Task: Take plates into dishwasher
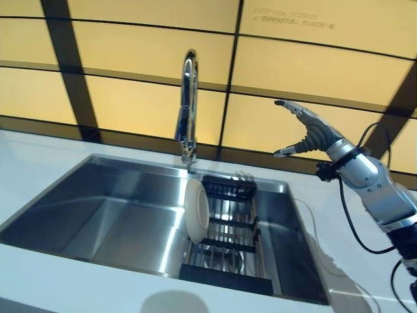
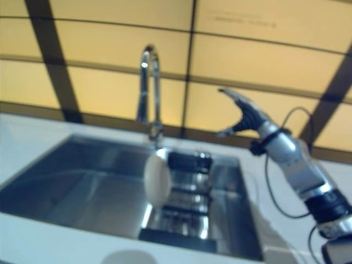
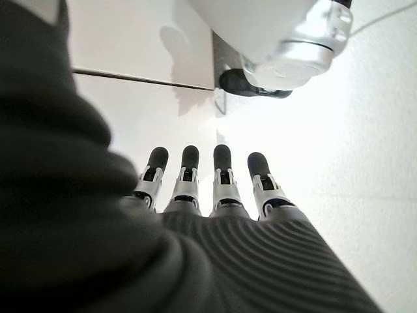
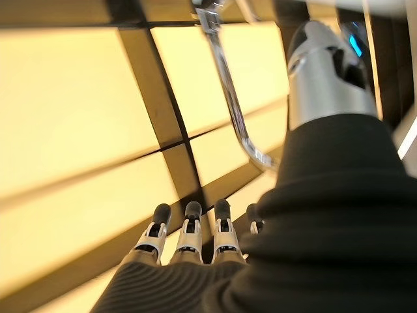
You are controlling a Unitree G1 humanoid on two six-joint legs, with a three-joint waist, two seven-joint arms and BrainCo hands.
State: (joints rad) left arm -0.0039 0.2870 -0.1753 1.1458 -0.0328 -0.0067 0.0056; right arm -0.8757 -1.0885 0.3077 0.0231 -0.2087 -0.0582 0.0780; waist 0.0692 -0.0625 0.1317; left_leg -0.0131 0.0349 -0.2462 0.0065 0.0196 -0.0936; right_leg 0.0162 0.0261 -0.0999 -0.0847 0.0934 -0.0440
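Note:
A white plate (image 1: 197,210) stands on edge in a black dish rack (image 1: 228,241) inside the steel sink (image 1: 98,208); it also shows in the right eye view (image 2: 157,180). My right hand (image 1: 311,134) is raised above the counter to the right of the sink, fingers straight and open, holding nothing. It is well above and to the right of the plate. In its own wrist view the fingers (image 4: 189,231) point at the yellow wall. My left hand (image 3: 215,189) shows only in its wrist view, fingers straight, empty, hanging near a white cabinet front.
A tall chrome faucet (image 1: 187,104) stands behind the sink, left of my right hand. White countertop (image 1: 39,156) surrounds the sink. A yellow panelled wall (image 1: 130,39) with dark strips rises behind. No dishwasher is in view.

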